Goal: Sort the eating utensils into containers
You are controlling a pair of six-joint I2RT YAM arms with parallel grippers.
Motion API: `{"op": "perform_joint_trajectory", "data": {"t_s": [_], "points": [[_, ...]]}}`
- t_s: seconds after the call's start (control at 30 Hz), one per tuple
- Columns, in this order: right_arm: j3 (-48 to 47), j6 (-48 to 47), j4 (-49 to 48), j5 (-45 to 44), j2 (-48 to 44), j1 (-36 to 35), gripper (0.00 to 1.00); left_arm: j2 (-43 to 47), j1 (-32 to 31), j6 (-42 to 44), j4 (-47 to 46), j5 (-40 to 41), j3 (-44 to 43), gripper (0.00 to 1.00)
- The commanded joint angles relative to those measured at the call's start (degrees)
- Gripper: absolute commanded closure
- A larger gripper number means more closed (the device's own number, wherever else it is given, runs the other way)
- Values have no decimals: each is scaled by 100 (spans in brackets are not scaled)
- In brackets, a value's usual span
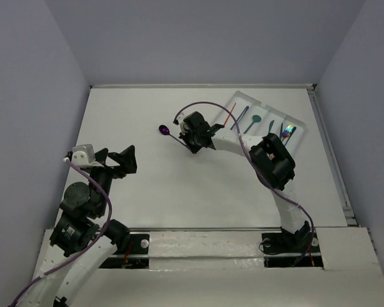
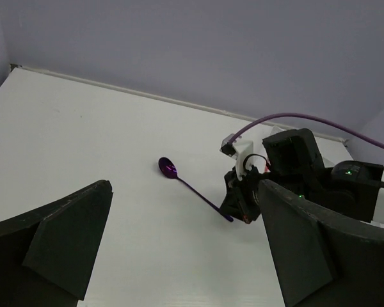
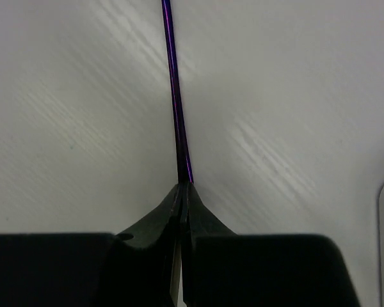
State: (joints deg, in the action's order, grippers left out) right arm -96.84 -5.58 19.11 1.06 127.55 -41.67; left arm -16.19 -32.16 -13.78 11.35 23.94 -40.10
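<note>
A purple spoon (image 1: 166, 131) lies on the white table left of centre, bowl to the far left. It also shows in the left wrist view (image 2: 168, 169) and as a thin handle in the right wrist view (image 3: 174, 96). My right gripper (image 1: 188, 144) is shut on the handle's end (image 3: 184, 187), low over the table. The white tray (image 1: 249, 96) with narrow compartments sits at the far right and holds a red-orange stick (image 1: 229, 115), a teal spoon (image 1: 255, 121) and a multicoloured fork (image 1: 287, 131). My left gripper (image 1: 115, 160) is open and empty at the left (image 2: 182, 214).
The right arm's elbow (image 1: 273, 160) hangs over the tray's near end. A purple cable (image 1: 205, 104) loops above the right gripper. Walls close the table at the back and sides.
</note>
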Motion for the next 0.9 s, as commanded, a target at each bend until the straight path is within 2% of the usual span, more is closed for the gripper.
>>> {"op": "perform_joint_trajectory", "data": {"t_s": [0.0,0.03,0.07,0.1,0.2,0.37,0.57,0.63,0.7,0.77,0.83,0.87], "points": [[884,417,269,-79,-553,-87,92,37,8,25,-301,-100,19,1],[1016,487,216,-80,-651,-87,90,28,8,25,-301,-100,19,1],[1209,549,94,-71,-730,-87,78,28,8,25,-309,-118,19,1],[1246,550,23,-80,-775,-87,71,19,8,25,-309,-127,19,1],[993,550,39,-80,-679,-87,58,10,8,25,-309,-136,19,1],[378,462,189,-10,-152,-87,45,1,8,25,-283,-92,19,1],[-325,286,285,35,305,-87,45,-16,8,25,-300,-127,19,1],[-537,199,443,-384,472,-148,45,-25,8,25,-301,-127,19,1],[-556,102,461,-536,447,-148,56,-25,8,25,-292,-109,19,1],[-477,84,427,-642,237,-148,60,-34,8,25,-292,-100,19,1],[-319,84,409,-598,26,-148,58,-51,8,25,-300,-109,19,1],[-292,136,392,-563,-158,-148,53,-60,8,25,-301,-127,19,1]]}}
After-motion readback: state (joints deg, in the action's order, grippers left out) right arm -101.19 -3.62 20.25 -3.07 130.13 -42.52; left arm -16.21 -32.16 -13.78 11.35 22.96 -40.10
